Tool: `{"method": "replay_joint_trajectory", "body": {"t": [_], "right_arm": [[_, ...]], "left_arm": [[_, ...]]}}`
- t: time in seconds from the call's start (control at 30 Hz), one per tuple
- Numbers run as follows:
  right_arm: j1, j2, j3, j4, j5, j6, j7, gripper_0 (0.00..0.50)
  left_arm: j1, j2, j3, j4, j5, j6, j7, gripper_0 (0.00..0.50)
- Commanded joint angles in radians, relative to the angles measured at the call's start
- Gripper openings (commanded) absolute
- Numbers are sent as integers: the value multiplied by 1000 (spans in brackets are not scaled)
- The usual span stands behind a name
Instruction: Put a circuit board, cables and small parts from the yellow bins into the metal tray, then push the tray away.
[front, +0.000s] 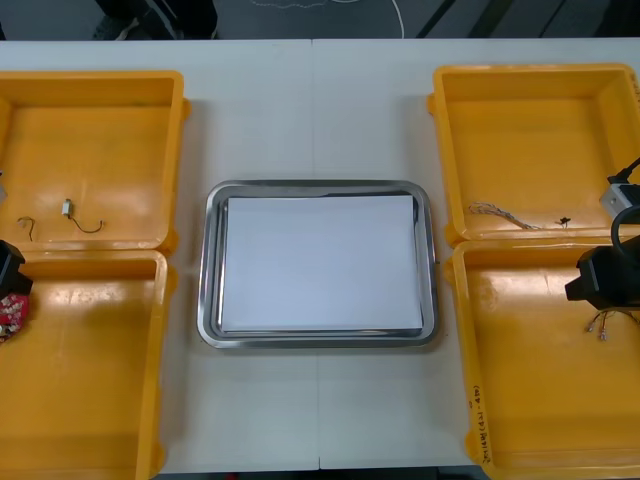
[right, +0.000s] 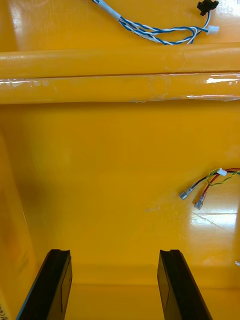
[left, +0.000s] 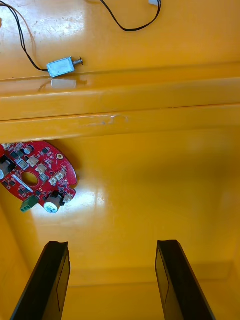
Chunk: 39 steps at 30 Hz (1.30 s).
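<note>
Red board (left: 36, 175) beyond my released left claw (left: 112, 245) seems stiff, fragile; I'd pinch its rim. Right claw (right: 115, 252), released, overhangs bin (right: 100, 175).

We saw a light counter (front: 250, 120), seamed (front: 313, 120) down its middle, with dark floor (front: 520, 18) along the frame's top.

Steep overhead view of table (front: 320, 110); wrist cameras close inside nearer yellow bins (left: 150, 165) (right: 100, 150).
</note>
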Motion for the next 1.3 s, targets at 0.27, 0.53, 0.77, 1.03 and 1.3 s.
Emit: {"method": "replay_joint_trajectory", "body": {"t": [0.27, 0.53, 0.77, 1.03, 1.3], "right_arm": [[11, -42, -30, -31, -7, 4, 6, 500], [11, -42, -30, -31, -7, 4, 6, 500], [11, -42, -30, -31, -7, 4, 6, 500], [11, -42, -30, -31, -7, 4, 6, 500], [11, -42, -30, -31, -7, 4, 6, 500]], "left_arm": [[18, -7, 30, -7, -8, 6, -61, 500], [18, -7, 30, -7, -8, 6, -61, 500], [18, -7, 30, -7, -8, 6, -61, 500], [18, -7, 30, -7, -8, 6, -61, 500], [18, -7, 30, -7, -8, 6, -61, 500]]}}
